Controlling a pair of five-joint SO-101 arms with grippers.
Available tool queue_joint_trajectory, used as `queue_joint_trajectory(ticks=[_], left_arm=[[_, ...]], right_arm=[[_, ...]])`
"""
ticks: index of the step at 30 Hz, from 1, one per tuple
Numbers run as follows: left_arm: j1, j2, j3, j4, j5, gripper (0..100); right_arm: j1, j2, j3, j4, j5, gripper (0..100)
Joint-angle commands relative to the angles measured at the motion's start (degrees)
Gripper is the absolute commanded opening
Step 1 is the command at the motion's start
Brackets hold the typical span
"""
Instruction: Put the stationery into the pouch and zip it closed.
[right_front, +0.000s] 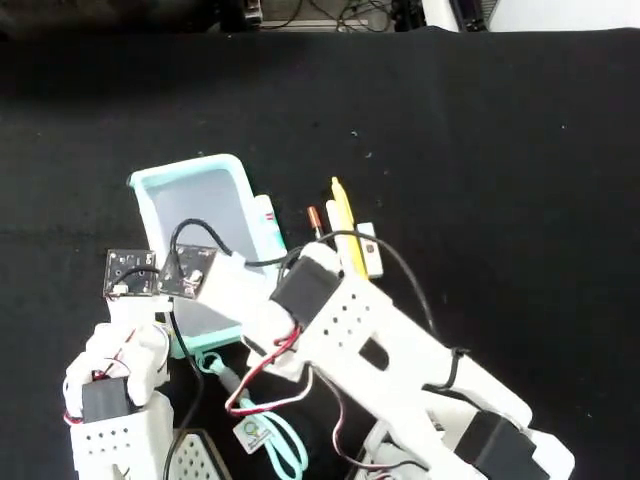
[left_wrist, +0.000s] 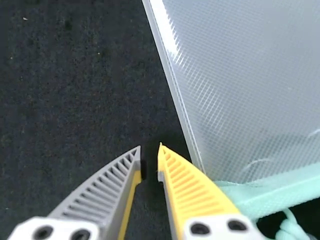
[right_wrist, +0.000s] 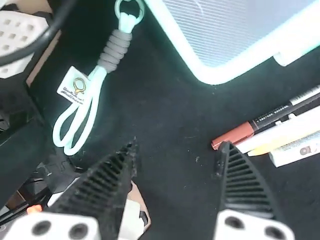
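Quick status, afaict we're barely started. The left gripper (left_wrist: 150, 150) sits just off the pouch's long edge, low over the black cloth (right_front: 480, 150). Its jaws are pinched down to a thin slit w/ nothing between them. The pouch (right_front: 195, 200) lies flat, mesh face up, and we don't see anything inside thru the mesh. Can't tell if the zip is open or shut. Its strap (right_wrist: 116, 47) trails off the near end of the pouch, loose on the cloth.

The right gripper (right_wrist: 177, 147) hovers beside that same near end of the pouch. Its jaws are spread wide and it's holding nothing.

The stationery is just right of the pouch, bunched together on the cloth: a brown-capped pen (right_wrist: 235, 136), a yellow pen (right_front: 342, 215) and a white block (right_front: 372, 250). There's also a white piece (right_front: 265, 225) touching the pouch's right edge; idk if it's tucked in or just beside.

So imo nothing is loaded yet. Every item needs picking, then the zip.
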Motion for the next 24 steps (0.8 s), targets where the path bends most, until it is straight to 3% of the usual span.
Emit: queue_joint_trajectory(ticks=[1,4,6,9,13,16,19,24], left_arm=[[-0.22,-0.26,0.84,0.18,-0.35,8],[-3.56,-0.18,0.84,0.18,-0.53,8],[-9.98,-0.18,0.84,-0.26,-0.53,8],[-24.04,-0.35,0.22,-1.49,-0.26,8],[-47.6,-0.26,0.84,-10.46,-0.09,8],[-59.82,-0.26,0.84,-17.76,-0.44,8],[-64.31,-0.18,0.84,-20.22,-0.44,8],[-60.97,-0.18,0.84,-19.96,-0.53,8]], right_arm=[[2.02,-0.22,-2.86,0.0,-0.09,25.8],[3.87,-0.22,-2.86,0.0,-1.93,26.0],[4.22,-0.22,-2.59,0.09,-2.37,26.0],[3.87,-0.22,0.31,-1.23,-2.37,26.0],[3.78,-0.22,7.96,-7.65,-2.37,26.0],[1.93,-0.22,14.55,-14.07,-2.37,26.1],[-2.64,-0.22,18.77,-18.29,-2.37,26.2],[-6.95,-0.22,20.26,-19.08,-2.46,26.2]])
